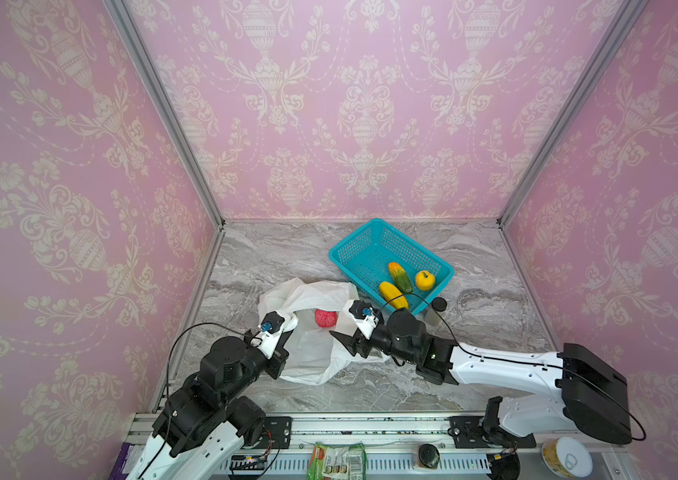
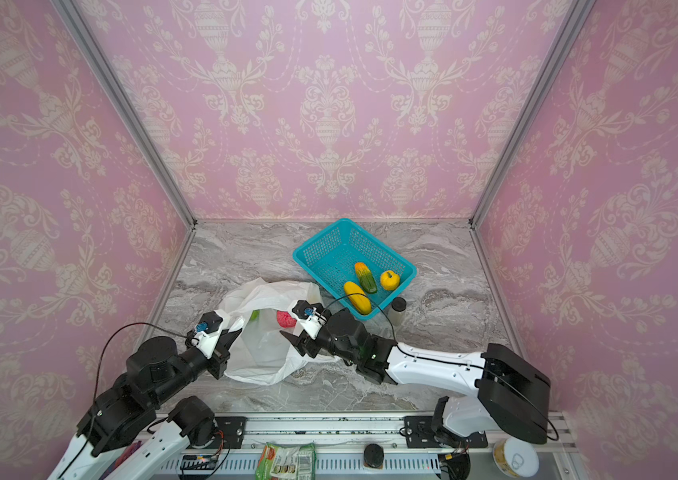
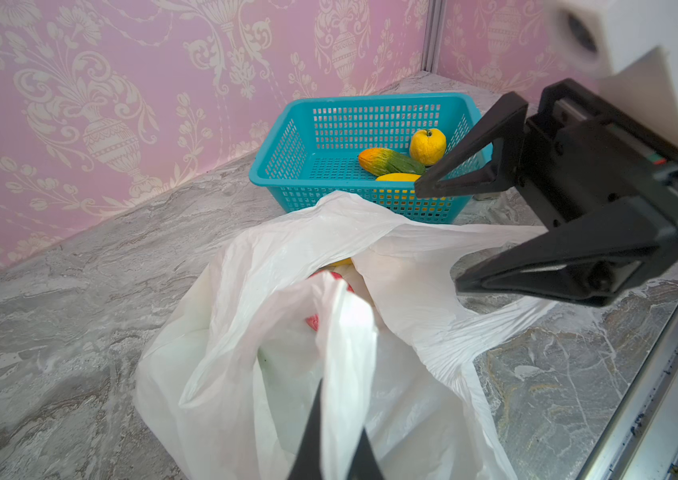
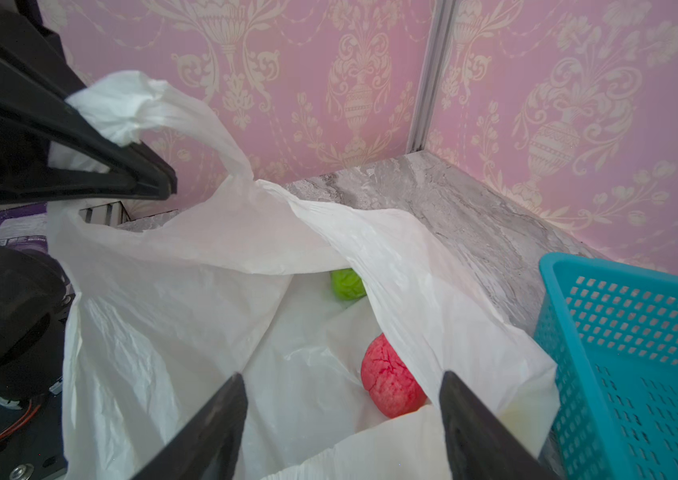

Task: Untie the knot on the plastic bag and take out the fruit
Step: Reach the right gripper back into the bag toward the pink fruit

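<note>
Plastic bag [image 1: 312, 361] [image 2: 262, 361]: slumped on the tabletop [image 1: 270, 257], a little toward 7 o'clock of its middle; long axis roughly 12 to 6 in both top views, mouth gaping upward and toward 3 o'clock
Handles: apart from each other; one loop handle [image 4: 187, 120] is lifted at the bag's 9 o'clock side, the other trails flat on the tabletop toward 4 o'clock
Left gripper [image 3: 339, 440] [image 4: 121, 139]: pressed together, pinching the bunched end of the lifted handle
Right gripper [image 1: 343, 343] [image 4: 343, 376] [image 3: 437, 240]: jaws spread, nothing between them, poised over the bag's mouth from the 3 o'clock side, pointing toward 9 to 10 o'clock
Inside the bag: a pink-red ball [image 1: 325, 318] [image 4: 391, 382] in plain sight through the mouth; a green fruit [image 4: 347, 283] [image 2: 255, 314] deeper in, at 9 o'clock of the ball, half under a fold
Teal basket [image 1: 353, 249] [image 3: 287, 166]: at 1 o'clock of the bag, near corner touching the plastic
Inside the basket: an orange-green mango [image 1: 400, 276], orange end toward 11, green end toward 5; a long yellow fruit [image 1: 393, 295] just beside it, axis about 10 to 4; a yellow apple [image 1: 425, 280], stem up, at 3 o'clock of the mango
Dark-lidded jar [image 1: 437, 309]: upright on the tabletop, just outside the basket at its 5 o'clock side
</note>
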You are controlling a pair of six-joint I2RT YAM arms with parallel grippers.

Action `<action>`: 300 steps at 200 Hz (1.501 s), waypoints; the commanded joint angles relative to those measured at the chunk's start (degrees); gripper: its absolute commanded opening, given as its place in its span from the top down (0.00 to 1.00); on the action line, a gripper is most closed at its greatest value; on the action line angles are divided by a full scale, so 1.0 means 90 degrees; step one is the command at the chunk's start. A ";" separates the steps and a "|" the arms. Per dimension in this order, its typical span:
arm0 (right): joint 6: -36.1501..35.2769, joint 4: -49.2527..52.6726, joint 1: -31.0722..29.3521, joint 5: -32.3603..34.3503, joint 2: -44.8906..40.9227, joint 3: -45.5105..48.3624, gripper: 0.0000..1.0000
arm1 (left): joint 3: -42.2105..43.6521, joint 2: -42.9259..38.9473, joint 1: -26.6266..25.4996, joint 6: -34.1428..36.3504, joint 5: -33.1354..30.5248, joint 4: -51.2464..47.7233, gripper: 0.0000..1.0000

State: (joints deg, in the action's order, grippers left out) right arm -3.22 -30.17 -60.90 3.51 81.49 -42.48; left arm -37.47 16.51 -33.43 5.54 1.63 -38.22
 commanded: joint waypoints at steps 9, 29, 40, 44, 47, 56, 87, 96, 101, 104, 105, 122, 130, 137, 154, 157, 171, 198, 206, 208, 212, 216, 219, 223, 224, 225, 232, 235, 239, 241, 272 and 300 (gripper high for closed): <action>-0.0177 0.0282 -0.0089 0.0356 0.0906 -0.0661 0.34 | -0.0085 -0.0097 0.0062 0.0058 0.0150 0.0013 1.00; 0.0011 0.0525 -0.0138 0.0615 0.1361 -0.1025 0.37 | -0.0087 -0.0103 0.0062 0.0053 0.0149 0.0018 1.00; 0.0100 0.0570 -0.0142 0.0642 0.1522 -0.1149 0.38 | -0.0084 -0.0087 0.0062 0.0056 0.0138 0.0020 1.00; 0.0123 0.0562 -0.0140 0.0645 0.1575 -0.1179 0.38 | -0.0082 -0.0087 0.0062 0.0053 0.0136 0.0018 1.00; 0.0132 0.0547 -0.0137 0.0645 0.1615 -0.1199 0.38 | -0.0085 -0.0078 0.0062 0.0058 0.0139 0.0018 1.00; 0.0137 0.0480 -0.0137 0.0654 0.1734 -0.1242 0.38 | -0.0089 -0.0089 0.0062 0.0058 0.0150 0.0019 1.00; 0.0310 0.0472 -0.0137 0.1330 0.2120 -0.1496 0.37 | -0.0086 -0.0088 0.0062 0.0053 0.0156 0.0013 1.00; 0.0379 0.0559 -0.0135 0.1580 0.2237 -0.1609 0.36 | -0.0082 -0.0078 0.0062 0.0058 0.0169 0.0018 1.00; 0.0403 0.0640 -0.0137 0.1679 0.2306 -0.1685 0.36 | -0.0084 -0.0086 0.0062 0.0058 0.0161 0.0018 1.00; 0.0410 0.0704 -0.0137 0.1740 0.2337 -0.1736 0.36 | -0.0081 -0.0081 0.0067 0.0050 0.0161 0.0018 1.00; 0.0423 0.0729 -0.0137 0.1759 0.2354 -0.1755 0.36 | -0.0078 -0.0079 0.0065 0.0054 0.0156 0.0018 1.00; 0.0489 0.1081 -0.0131 0.2081 0.2632 -0.2119 0.35 | -0.0089 -0.0082 0.0062 0.0058 0.0149 0.0019 1.00; 0.0494 0.1154 -0.0137 0.2272 0.2800 -0.2257 0.35 | -0.0093 -0.0093 0.0062 0.0058 0.0151 0.0008 1.00; 0.0497 0.1204 -0.0137 0.2421 0.2959 -0.2363 0.34 | -0.0087 -0.0109 0.0062 0.0058 0.0145 0.0008 1.00; 0.0569 0.1394 -0.0137 0.2682 0.3304 -0.2663 0.29 | -0.0086 -0.0112 0.0062 0.0052 0.0156 0.0007 1.00; 0.0576 0.1406 -0.0137 0.2697 0.3358 -0.2696 0.28 | -0.0093 -0.0116 0.0062 0.0057 0.0155 0.0008 1.00; 0.0628 0.1423 -0.0126 0.2696 0.3623 -0.2942 0.18 | -0.0086 -0.0104 0.0062 0.0058 0.0171 0.0008 1.00; 0.0680 0.1744 -0.0082 0.2921 0.4072 -0.3404 0.13 | -0.0083 -0.0092 0.0062 0.0058 0.0170 0.0006 1.00; 0.0699 0.1763 -0.0060 0.2992 0.4190 -0.3486 0.12 | -0.0089 -0.0094 0.0062 0.0066 0.0158 0.0008 1.00; 0.0712 0.1774 -0.0054 0.3009 0.4212 -0.3496 0.12 | -0.0093 -0.0103 0.0062 0.0067 0.0165 0.0008 1.00; 0.0719 0.1788 -0.0039 0.3023 0.4251 -0.3530 0.12 | -0.0088 -0.0099 0.0062 0.0063 0.0170 0.0008 1.00; 0.0740 0.1808 -0.0022 0.3033 0.4299 -0.3558 0.12 | -0.0092 -0.0097 0.0062 0.0068 0.0169 0.0005 1.00; 0.0754 0.1825 -0.0012 0.3037 0.4322 -0.3571 0.12 | -0.0094 -0.0103 0.0062 0.0068 0.0170 0.0003 1.00; 0.0786 0.1848 -0.0009 0.3045 0.4351 -0.3594 0.12 | -0.0089 -0.0115 0.0062 0.0067 0.0171 0.0007 1.00; 0.0792 0.1853 0.0000 0.3051 0.4357 -0.3597 0.12 | -0.0091 -0.0110 0.0062 0.0063 0.0166 0.0008 1.00; 0.0800 0.1866 0.0005 0.3050 0.4360 -0.3599 0.12 | -0.0093 -0.0113 0.0062 0.0065 0.0168 0.0008 1.00; 0.0833 0.1904 0.0019 0.3050 0.4402 -0.3623 0.12 | -0.0094 -0.0123 0.0062 0.0068 0.0170 0.0008 1.00; 0.0866 0.1923 0.0024 0.3050 0.4423 -0.3632 0.12 | -0.0092 -0.0122 0.0062 0.0069 0.0168 0.0008 1.00; 0.0888 0.1952 0.0032 0.3041 0.4439 -0.3653 0.12 | -0.0089 -0.0116 0.0062 0.0068 0.0163 0.0008 1.00; 0.0893 0.1972 0.0037 0.3034 0.4451 -0.3658 0.12 | -0.0090 -0.0116 0.0062 0.0068 0.0161 0.0008 1.00; 0.0892 0.1851 0.0063 0.3038 0.4428 -0.3584 0.17 | -0.0089 -0.0097 0.0062 0.0067 0.0141 0.0008 1.00; 0.0839 0.1335 0.0063 0.2872 0.4257 -0.3189 0.32 | -0.0089 -0.0132 0.0062 0.0073 0.0150 -0.0001 1.00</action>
State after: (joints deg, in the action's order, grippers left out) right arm 3.20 -14.83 -60.51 29.39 120.95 -73.56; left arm -37.47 16.47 -33.43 5.54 2.26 -38.22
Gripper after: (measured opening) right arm 0.732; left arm 0.046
